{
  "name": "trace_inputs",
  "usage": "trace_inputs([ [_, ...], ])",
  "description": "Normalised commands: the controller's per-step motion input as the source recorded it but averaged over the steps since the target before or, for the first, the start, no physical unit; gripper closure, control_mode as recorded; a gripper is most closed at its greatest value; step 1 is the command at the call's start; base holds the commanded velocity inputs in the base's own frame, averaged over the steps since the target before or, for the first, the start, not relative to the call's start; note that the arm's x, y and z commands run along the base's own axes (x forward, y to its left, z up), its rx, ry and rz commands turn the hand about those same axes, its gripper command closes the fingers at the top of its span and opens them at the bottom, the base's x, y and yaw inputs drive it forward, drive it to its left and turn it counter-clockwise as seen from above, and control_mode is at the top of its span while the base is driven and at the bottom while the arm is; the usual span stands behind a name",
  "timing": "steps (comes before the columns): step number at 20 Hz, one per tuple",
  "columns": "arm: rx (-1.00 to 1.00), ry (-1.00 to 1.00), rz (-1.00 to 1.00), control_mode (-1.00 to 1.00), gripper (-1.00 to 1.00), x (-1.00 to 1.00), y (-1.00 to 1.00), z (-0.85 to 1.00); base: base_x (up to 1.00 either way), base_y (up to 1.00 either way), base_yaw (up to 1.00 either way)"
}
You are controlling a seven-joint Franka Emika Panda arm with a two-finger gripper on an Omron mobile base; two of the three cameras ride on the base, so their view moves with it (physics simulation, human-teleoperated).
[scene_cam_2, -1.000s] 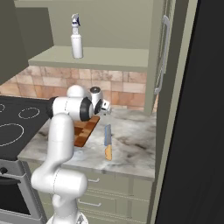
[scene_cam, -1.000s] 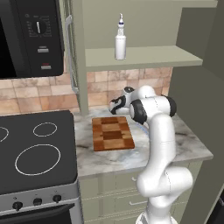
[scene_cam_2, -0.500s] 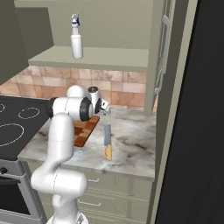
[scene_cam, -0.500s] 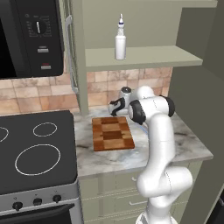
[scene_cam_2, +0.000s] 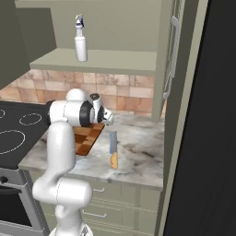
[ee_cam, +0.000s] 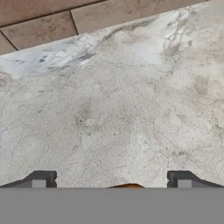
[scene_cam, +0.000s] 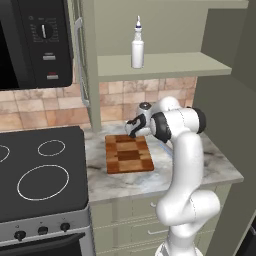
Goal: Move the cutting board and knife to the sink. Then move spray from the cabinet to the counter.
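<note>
The checkered wooden cutting board (scene_cam: 129, 153) lies flat on the marbled counter (scene_cam: 215, 167) beside the stove. In the right base view the board (scene_cam_2: 85, 138) sits left of the knife (scene_cam_2: 113, 150), which lies on the stone with its orange handle toward the front edge. My gripper (scene_cam: 133, 129) hovers over the board's back edge, above the knife's blade end (scene_cam_2: 108, 118). In the hand view my gripper (ee_cam: 111, 180) is open over bare marble, with nothing between its fingertips (ee_cam: 43, 178). The white spray (scene_cam: 137, 49) stands upright on the open cabinet shelf (scene_cam: 165, 65). The sink is out of view.
A black stovetop (scene_cam: 40, 170) borders the board on the left, with a black microwave (scene_cam: 30, 40) above it. The cabinet door with its long silver handle (scene_cam_2: 171, 55) stands open at the right. Tan tile backsplash (ee_cam: 52, 22) lies just beyond the hand.
The hand has dipped slightly toward the counter behind the board. Its jaws stay wide open, and the board has slid slightly toward the front edge, while the knife and spray have not moved.
</note>
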Motion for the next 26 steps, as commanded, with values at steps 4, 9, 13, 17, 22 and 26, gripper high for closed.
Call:
trace_inputs([
  [4, 0.0, 0.0, 0.0, -1.0, -1.0, -0.63, 0.02, -0.11, 0.0, 0.0, 0.0],
  [9, 0.0, 0.0, 0.0, -1.0, -1.0, -0.61, 0.07, -0.13, 0.0, 0.0, 0.0],
  [13, 0.0, 0.0, 0.0, -1.0, -1.0, -0.64, 0.11, -0.13, 0.0, 0.0, 0.0],
  [17, 0.0, 0.0, 0.0, -1.0, -1.0, -0.66, 0.14, -0.14, 0.0, 0.0, 0.0],
  [22, 0.0, 0.0, -0.01, -1.0, -1.0, -0.65, 0.19, -0.14, 0.0, 0.0, 0.0],
  [26, 0.0, 0.0, -0.03, -1.0, -1.0, -0.47, 0.18, -0.11, 0.0, 0.0, 0.0],
])
